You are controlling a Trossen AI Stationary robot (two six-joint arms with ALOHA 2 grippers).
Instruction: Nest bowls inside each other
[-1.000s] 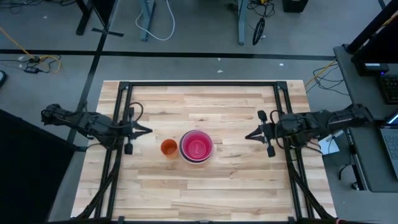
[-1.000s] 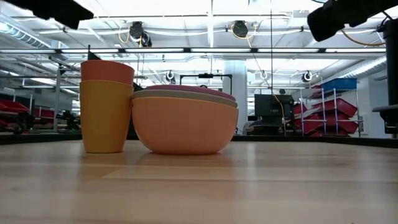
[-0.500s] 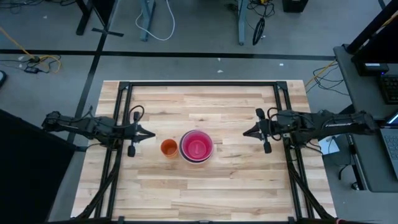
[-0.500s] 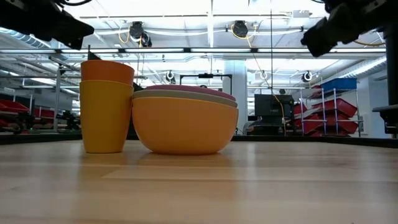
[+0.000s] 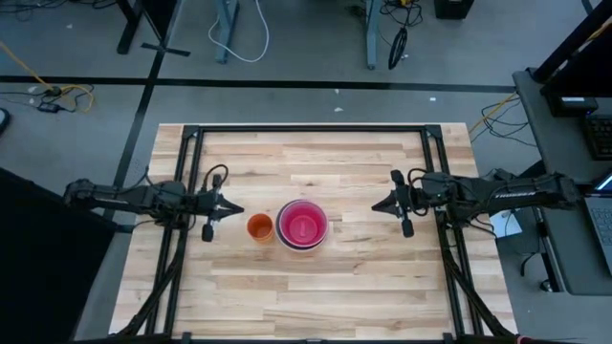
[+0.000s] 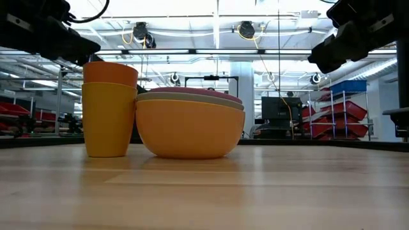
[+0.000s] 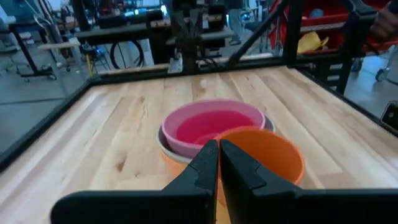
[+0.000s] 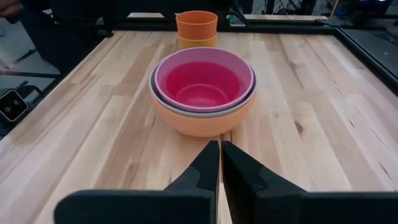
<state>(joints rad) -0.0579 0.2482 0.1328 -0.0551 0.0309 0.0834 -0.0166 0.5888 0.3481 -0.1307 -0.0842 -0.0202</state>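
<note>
Bowls (image 5: 302, 225) sit nested in one stack near the middle of the tabletop (image 5: 316, 296): orange bowl (image 6: 189, 131) outermost at the bottom, a grey rim (image 8: 155, 96) above it, pink and magenta layers inside. Just beside the stack, on the left arm's side, stand two stacked cups (image 6: 108, 108), the amber one below, the orange one in it; whether they touch the stack cannot be told. Left end effector (image 5: 235, 209): fingers closed, empty, above the tabletop, pointing at the cups. Right end effector (image 5: 376, 204): fingers closed, empty, well apart from the stack on its other side, pointing at it. Beyond the tabletop: shelving with red bins (image 6: 342, 118).
</note>
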